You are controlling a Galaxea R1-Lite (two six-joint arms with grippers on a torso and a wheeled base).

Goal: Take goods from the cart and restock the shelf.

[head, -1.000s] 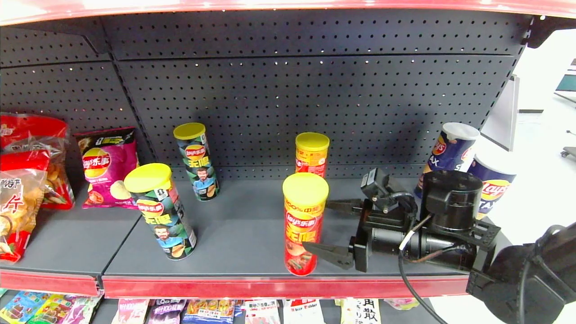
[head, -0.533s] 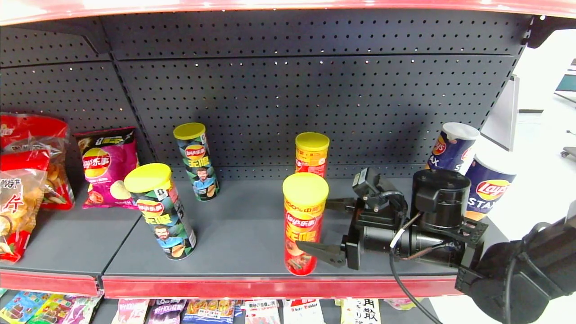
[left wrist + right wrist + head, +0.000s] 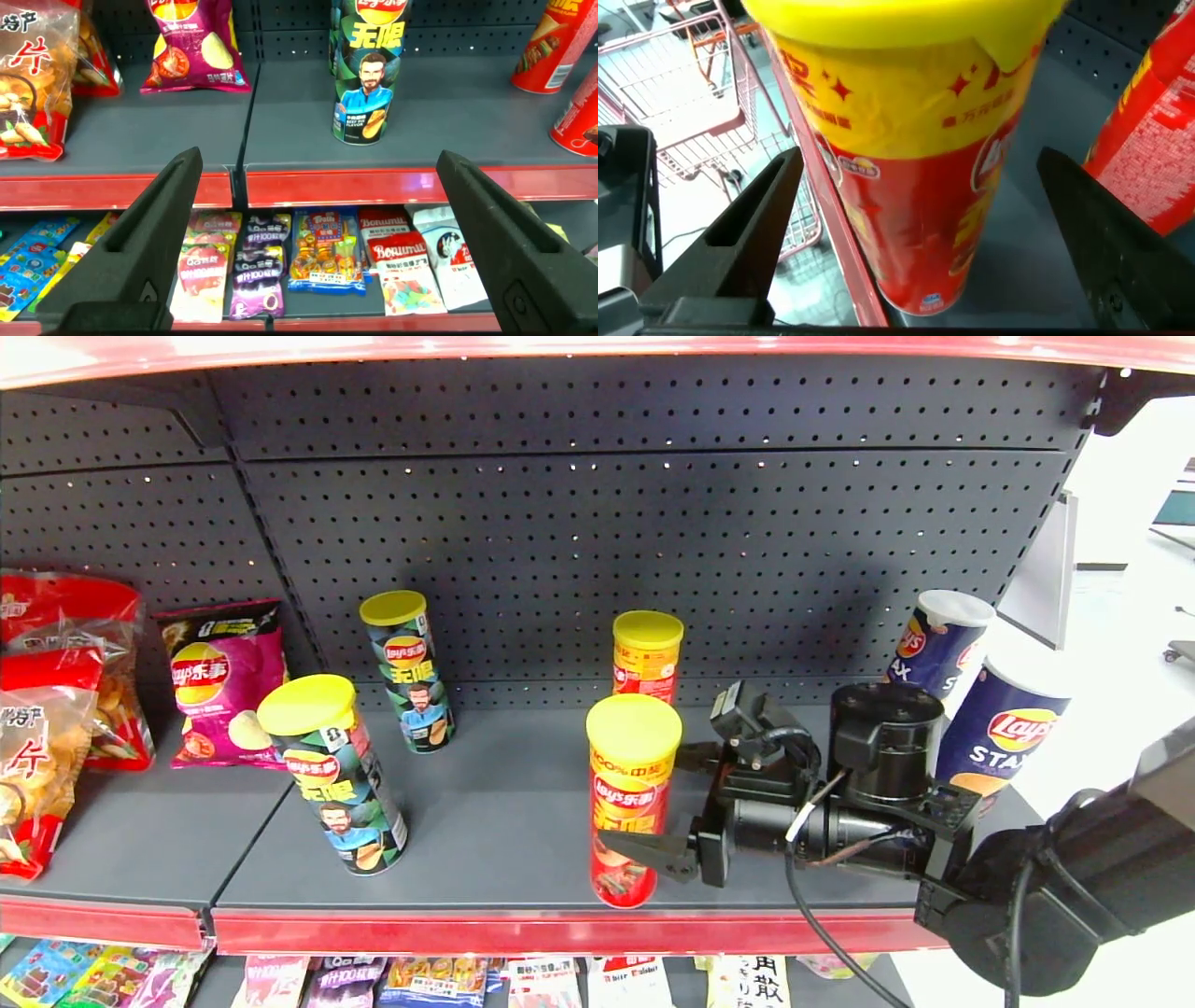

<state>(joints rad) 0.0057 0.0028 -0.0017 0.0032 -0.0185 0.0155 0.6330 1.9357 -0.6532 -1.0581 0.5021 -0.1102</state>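
Red cylindrical canister [image 3: 631, 775] with a yellow plastic lid stands upright at the front edge of the shelf [image 3: 485, 821], between the spread fingers of the right hand [image 3: 644, 800]. The left hand [image 3: 318, 238], also spread, faces the shelf's red lip.

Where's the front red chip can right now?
In the head view, the front red chip can stands upright near the shelf's red front edge, between the open fingers of the right gripper; a second red can stands behind it.
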